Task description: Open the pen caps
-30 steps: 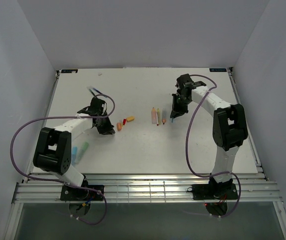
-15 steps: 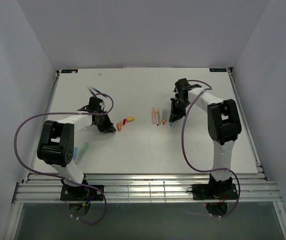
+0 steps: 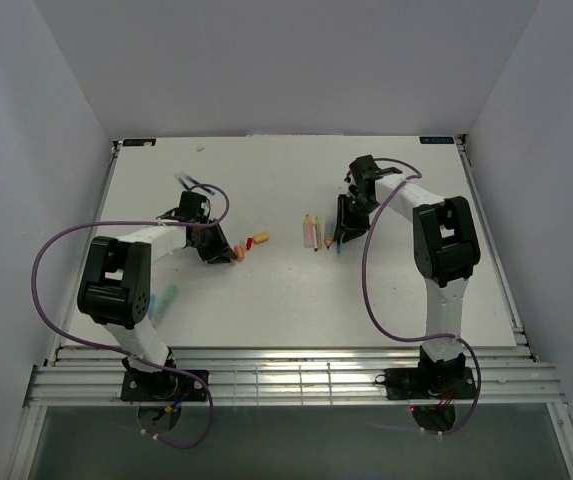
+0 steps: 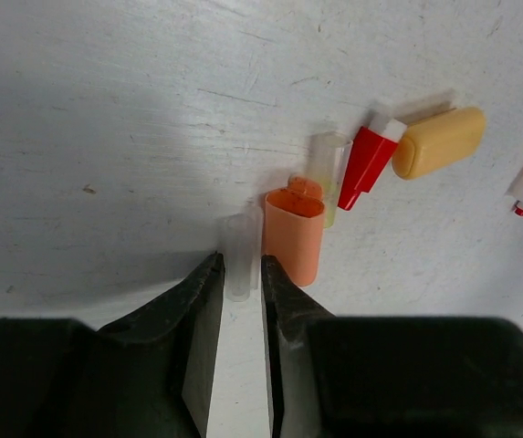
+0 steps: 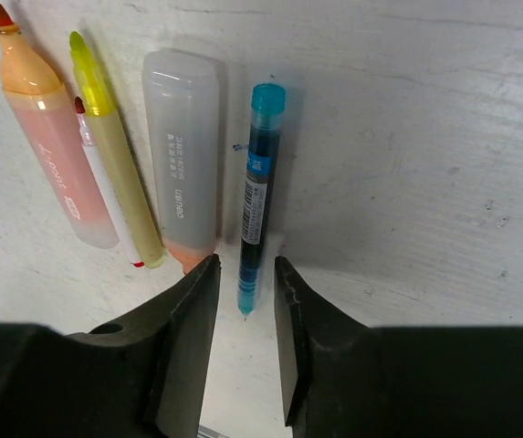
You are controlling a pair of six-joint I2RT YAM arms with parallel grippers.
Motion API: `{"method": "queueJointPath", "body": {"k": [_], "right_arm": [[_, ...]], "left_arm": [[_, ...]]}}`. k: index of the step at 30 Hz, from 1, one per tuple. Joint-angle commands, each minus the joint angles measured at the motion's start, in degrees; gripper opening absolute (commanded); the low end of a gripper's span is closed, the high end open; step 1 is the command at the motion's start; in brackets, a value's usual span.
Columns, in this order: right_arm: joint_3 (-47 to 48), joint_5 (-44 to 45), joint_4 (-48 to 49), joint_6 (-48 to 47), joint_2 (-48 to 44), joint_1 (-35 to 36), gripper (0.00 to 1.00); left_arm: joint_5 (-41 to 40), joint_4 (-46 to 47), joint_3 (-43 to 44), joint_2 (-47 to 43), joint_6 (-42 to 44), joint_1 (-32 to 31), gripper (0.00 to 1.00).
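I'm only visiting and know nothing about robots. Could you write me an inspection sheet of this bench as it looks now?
Surface: white table, lightly scuffed.
Job's things: orange cap, red cap, yellow cap and two clear caps lie loose by the left gripper; pink highlighter, yellow highlighter, frosted highlighter and blue pen lie side by side by the right gripper; teal pen lies apart, near left.
Clutter: nothing seen.
Grippers: left gripper open, straddling one clear cap; right gripper open, straddling the blue pen's tip.
Cables: purple cables loop off both arms.
Surroundings: white walls; metal rails at the near edge.
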Motion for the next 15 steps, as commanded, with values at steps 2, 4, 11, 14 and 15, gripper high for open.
{"method": "queueJointPath", "body": {"k": [2, 4, 11, 14, 15], "right_arm": [[2.9, -0.7, 0.5, -0.8, -0.1, -0.4, 0.39], [3.1, -0.2, 0.1, -0.7, -1.0, -0.4, 0.40], [-1.6, -0.2, -0.5, 1.3, -8.4, 0.1, 0.43], [-4.5, -0.8, -0.4, 1.4, -12.6, 1.2, 0.43], [-5.3, -1.2, -0.3, 1.4, -14.6, 1.6, 0.43]], "left_arm": [[-0.9, -1.0, 1.4, -0.8, 0.4, -0.2, 0.37], [-1.2, -1.8, 1.6, -1.3, 0.2, -0.1, 0.38], [-3.3, -4.6, 3.2, -4.8, -2.0, -0.1, 0.41], [-5.2, -6.8, 5.2, -5.6, -2.8, -0.1, 0.44], [-5.8, -8.0, 6.7, -5.7, -3.0, 0.0, 0.46]]}}
